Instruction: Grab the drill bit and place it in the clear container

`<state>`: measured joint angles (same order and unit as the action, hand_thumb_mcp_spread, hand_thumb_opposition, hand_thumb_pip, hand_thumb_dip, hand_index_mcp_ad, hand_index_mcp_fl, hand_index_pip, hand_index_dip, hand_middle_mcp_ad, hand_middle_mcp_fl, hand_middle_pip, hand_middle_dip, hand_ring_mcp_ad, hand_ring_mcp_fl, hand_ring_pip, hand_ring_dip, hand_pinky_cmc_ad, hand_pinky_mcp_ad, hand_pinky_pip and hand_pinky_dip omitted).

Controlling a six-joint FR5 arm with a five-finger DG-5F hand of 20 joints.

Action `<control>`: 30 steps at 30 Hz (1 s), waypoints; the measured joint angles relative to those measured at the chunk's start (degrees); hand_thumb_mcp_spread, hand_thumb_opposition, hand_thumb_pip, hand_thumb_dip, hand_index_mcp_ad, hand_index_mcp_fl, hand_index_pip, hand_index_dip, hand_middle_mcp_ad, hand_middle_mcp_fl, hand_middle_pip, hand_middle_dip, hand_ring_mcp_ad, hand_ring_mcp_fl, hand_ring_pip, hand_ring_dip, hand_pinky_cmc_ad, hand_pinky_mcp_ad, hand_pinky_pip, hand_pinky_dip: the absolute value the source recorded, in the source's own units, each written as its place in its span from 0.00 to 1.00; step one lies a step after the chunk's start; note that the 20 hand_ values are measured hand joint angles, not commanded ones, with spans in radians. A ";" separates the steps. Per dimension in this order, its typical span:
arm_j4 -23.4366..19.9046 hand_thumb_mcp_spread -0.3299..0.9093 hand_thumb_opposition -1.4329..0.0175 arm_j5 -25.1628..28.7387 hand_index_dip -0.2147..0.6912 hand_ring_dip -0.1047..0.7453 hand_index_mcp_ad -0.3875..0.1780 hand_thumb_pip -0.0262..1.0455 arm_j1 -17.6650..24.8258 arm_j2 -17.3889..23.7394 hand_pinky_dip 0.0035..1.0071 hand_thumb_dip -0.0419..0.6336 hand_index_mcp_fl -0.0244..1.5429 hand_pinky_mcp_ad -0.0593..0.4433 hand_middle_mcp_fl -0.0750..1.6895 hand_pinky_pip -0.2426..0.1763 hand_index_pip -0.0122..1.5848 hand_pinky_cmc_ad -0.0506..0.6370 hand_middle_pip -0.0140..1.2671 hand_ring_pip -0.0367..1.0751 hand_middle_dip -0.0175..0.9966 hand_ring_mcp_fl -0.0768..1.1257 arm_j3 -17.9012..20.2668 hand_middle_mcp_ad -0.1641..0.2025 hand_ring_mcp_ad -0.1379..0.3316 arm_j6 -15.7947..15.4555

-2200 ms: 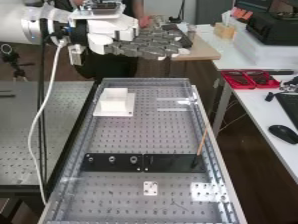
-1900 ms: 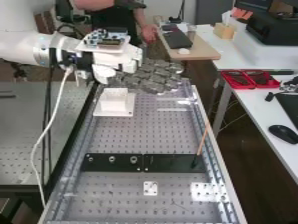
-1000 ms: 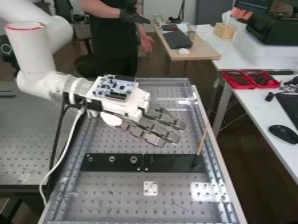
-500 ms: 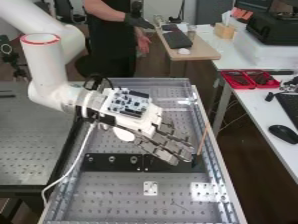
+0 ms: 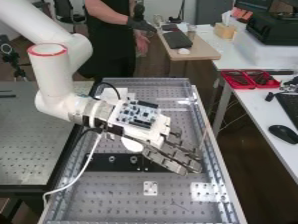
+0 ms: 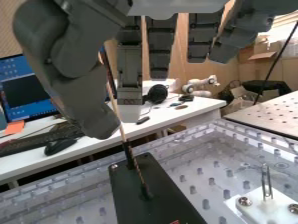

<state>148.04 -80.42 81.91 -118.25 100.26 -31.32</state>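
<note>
A robot hand [image 5: 174,159] is open over the perforated bench [image 5: 120,197], its extended fingers slanting down above a black plate [image 6: 159,202], in the high view. The drill bit [image 6: 139,175], long and slender, stands at a slight lean in the plate; the wrist view shows its upper length running past the thumb [image 6: 100,117], though whether the two touch cannot be told. A white mount with an upright metal loop [image 6: 267,181] sits on the bench, apart from the black plate. At the robot's side, a white desk [image 5: 259,117] bears a black computer mouse [image 5: 284,133] and red trays [image 5: 238,80] filled with dark items.
</note>
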 joint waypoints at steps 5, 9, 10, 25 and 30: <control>-1.17 0.60 0.39 0.04 0.55 0.14 0.64 0.73 -0.41 -0.68 0.18 0.53 0.13 0.38 0.16 0.36 0.90 0.47 0.12 0.11 0.22 0.08 -0.38 0.59 0.65 0.65; -0.83 0.60 0.39 -0.28 0.55 0.15 0.63 0.73 -0.72 -1.46 0.19 0.53 0.14 0.38 0.16 0.40 0.92 0.46 0.13 0.11 0.23 0.08 -1.27 0.60 0.66 0.75; -0.76 0.60 0.39 -0.35 0.55 0.15 0.63 0.73 -0.76 -1.56 0.19 0.53 0.14 0.38 0.16 0.40 0.92 0.46 0.13 0.11 0.23 0.08 -1.39 0.60 0.66 0.77; 0.59 0.61 0.39 -2.75 0.56 0.15 0.61 0.73 -1.33 -4.11 0.17 0.54 0.15 0.38 0.16 0.43 0.90 0.46 0.12 0.11 0.24 0.08 -3.82 0.59 0.65 -0.22; 0.23 0.62 0.39 -2.88 0.53 0.15 0.61 0.73 -1.45 -4.55 0.18 0.54 0.15 0.38 0.16 0.43 0.89 0.46 0.12 0.11 0.24 0.08 -4.09 0.59 0.65 0.07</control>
<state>148.27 -83.30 80.46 -122.80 96.17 -31.25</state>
